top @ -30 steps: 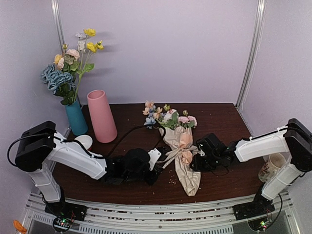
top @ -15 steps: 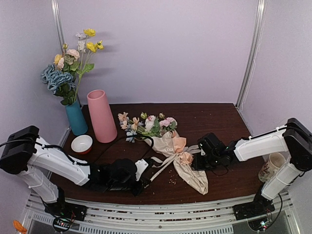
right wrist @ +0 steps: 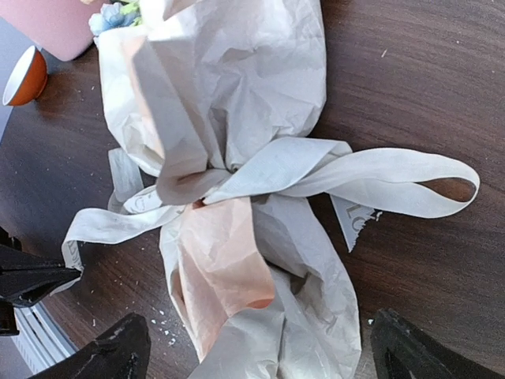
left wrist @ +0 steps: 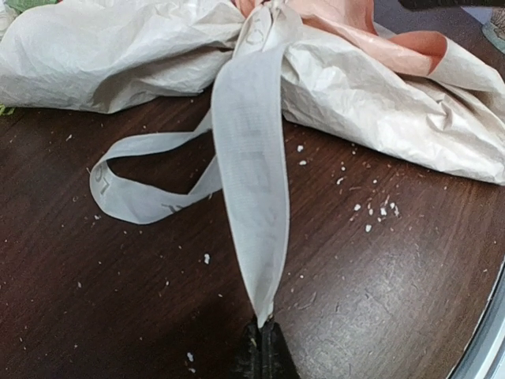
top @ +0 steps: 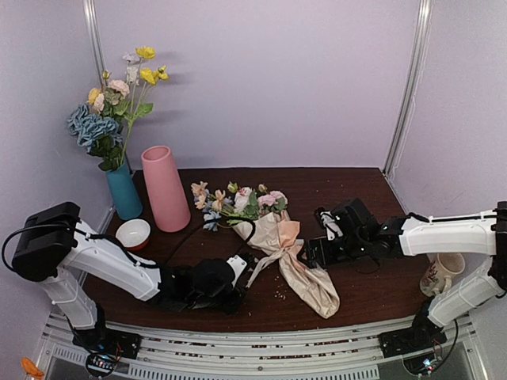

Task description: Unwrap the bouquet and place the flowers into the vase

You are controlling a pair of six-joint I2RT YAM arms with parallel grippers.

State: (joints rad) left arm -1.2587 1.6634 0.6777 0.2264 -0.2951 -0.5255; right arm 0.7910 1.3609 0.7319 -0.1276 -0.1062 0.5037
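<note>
The bouquet lies on its side mid-table, its crinkled peach-beige paper (top: 295,255) pointing to the near right. The flowers (top: 238,198) fan out toward the pink vase (top: 165,188), which stands upright at the back left. My left gripper (top: 235,275) is low near the front edge, shut on the end of the cream ribbon (left wrist: 248,181), which runs taut from its fingertips (left wrist: 264,332) up to the knot. The right gripper (top: 315,236) hovers just right of the paper (right wrist: 237,79), wide open, its fingers (right wrist: 118,351) on either side of the cone's tail and holding nothing.
A teal vase (top: 124,191) with yellow flowers and a blue hydrangea stands left of the pink vase. A small red-and-white bowl (top: 132,233) sits in front of them. A patterned mug (top: 444,271) is at the right edge. White crumbs dot the table.
The bouquet swung so its flowers point left toward the vase, as my left gripper drew the ribbon to the near left. The right gripper let go of the paper and opened wide.
</note>
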